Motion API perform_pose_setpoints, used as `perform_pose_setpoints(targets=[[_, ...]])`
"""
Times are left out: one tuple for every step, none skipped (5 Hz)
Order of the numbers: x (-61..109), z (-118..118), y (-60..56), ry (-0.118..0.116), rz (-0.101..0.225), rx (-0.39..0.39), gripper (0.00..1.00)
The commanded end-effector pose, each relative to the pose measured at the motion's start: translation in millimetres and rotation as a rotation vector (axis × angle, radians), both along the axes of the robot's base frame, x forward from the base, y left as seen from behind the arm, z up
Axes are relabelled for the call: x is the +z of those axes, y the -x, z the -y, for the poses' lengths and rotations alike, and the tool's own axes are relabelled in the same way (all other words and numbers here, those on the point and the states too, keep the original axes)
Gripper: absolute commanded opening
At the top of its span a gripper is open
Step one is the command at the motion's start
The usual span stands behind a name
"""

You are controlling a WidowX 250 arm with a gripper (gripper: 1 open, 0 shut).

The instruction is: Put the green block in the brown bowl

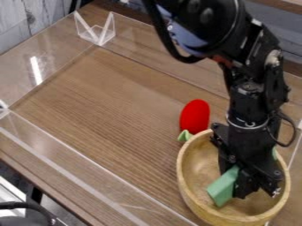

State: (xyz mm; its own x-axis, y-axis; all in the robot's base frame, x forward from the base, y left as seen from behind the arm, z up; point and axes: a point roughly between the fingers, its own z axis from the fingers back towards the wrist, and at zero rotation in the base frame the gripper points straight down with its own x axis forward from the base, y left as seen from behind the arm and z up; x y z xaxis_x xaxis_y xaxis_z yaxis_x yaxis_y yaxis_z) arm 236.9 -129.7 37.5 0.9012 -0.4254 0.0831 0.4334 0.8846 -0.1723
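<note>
The brown bowl (195, 177), a wide light wooden one with a thick rim, sits at the lower right of the table. Inside it, the mint-green block (223, 188) rests tilted against the bowl's floor. My black gripper (239, 183) points nearly straight down into the bowl and is shut on the green block's upper end. The arm reaches down from the top of the view and hides the bowl's right half.
A red rounded item with a green stem (193, 116) lies just behind the bowl's left rim. Low clear walls (53, 168) fence the wooden table (106, 106). A clear stand (94, 29) sits at the back left.
</note>
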Motion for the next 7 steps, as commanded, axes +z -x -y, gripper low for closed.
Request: perform_pose_setpoints(targets=[[14.5,2.0,-11.3,0.025,0.046,0.005,0.00],[16.3,1.4,-12.3,0.028,0.046,0.008,0.00],[16.9,0.8,-12.9,0.030,0.043,0.011,0.00],[16.2,0.5,-13.6,0.030,0.040,0.013,0.00],[14.0,0.6,-14.2,0.028,0.035,0.013,0.00],[11.5,0.8,-14.9,0.027,0.030,0.013,0.00],[10.9,0.8,-15.5,0.028,0.027,0.014,0.00]])
